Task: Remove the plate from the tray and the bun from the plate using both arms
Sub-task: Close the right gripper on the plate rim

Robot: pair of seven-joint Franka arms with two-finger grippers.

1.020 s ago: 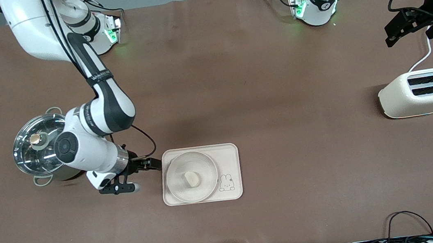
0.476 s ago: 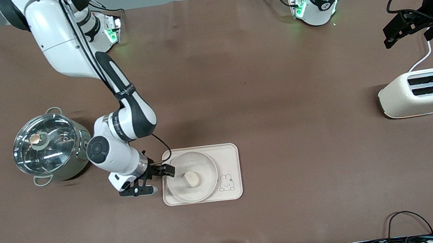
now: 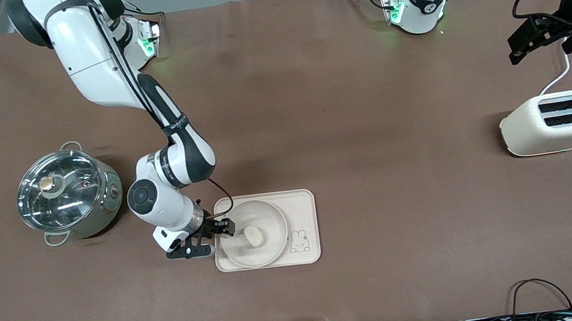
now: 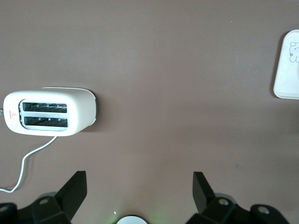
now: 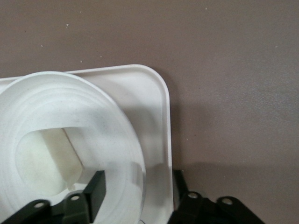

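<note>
Plate (image 3: 253, 233) sits on the tray (image 3: 302, 200), filling the end toward the right arm's side of the table, with the bun (image 3: 254, 236) lying near its middle. My right gripper (image 3: 221, 229) is down at the plate's rim on the edge facing the pot (image 3: 67, 194); in the right wrist view 1 finger (image 5: 96, 191) is inside the plate's rim (image 5: 126, 135) and the other sits outside, over the tray's wall (image 5: 167, 121), so the jaws straddle the rim, part-way closed but not visibly clamped on it yet. The bun (image 5: 44, 161) lies just inward of the inner finger, and I judge that a pinch here will not touch it. My left gripper (image 3: 535, 34) waits with its fingers apart in the air over the table's end near the toaster (image 3: 557, 122), well apart from the tray. I judge the plate will have to come up over the tray's raised wall and then go toward the pot side or toward the front camera, where there is bare brown table; the pot stands close enough to limit a sideways slide. The right arm is by far the nearer of the 2.
</note>
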